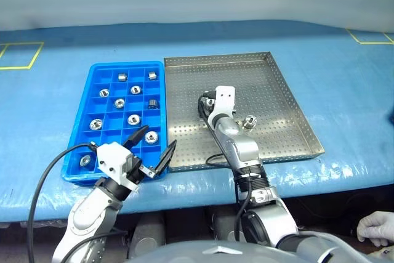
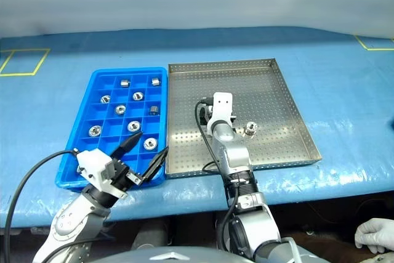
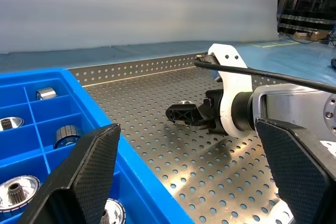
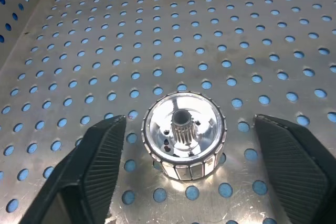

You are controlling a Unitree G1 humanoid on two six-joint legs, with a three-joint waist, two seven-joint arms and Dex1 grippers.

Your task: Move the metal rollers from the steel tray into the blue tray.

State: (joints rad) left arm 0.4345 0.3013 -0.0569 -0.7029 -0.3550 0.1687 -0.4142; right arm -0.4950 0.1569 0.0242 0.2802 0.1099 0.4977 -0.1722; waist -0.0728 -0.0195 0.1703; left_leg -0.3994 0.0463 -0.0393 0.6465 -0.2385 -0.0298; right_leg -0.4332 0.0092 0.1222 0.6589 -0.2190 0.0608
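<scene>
The steel tray [image 1: 277, 90] lies on the blue table, with the blue tray [image 1: 92, 97] against its left side. One metal roller [image 4: 184, 135] stands on end on the perforated floor, between the fingers of my right gripper [image 4: 189, 125]. That gripper is open, with a gap on each side of the roller. A second roller [image 1: 249, 121] sits to the right of that arm in the steel tray. Several rollers [image 1: 134, 119] rest in the blue tray's compartments. My left gripper [image 1: 157, 143] hangs open and holds nothing, above the blue tray's near right corner.
A person's gloved hand [image 1: 375, 226] shows below the table's front edge at the far right. Yellow tape marks [image 1: 18, 56] lie on the blue table cover at the far left and far right. A black cable [image 1: 46, 183] loops from my left wrist.
</scene>
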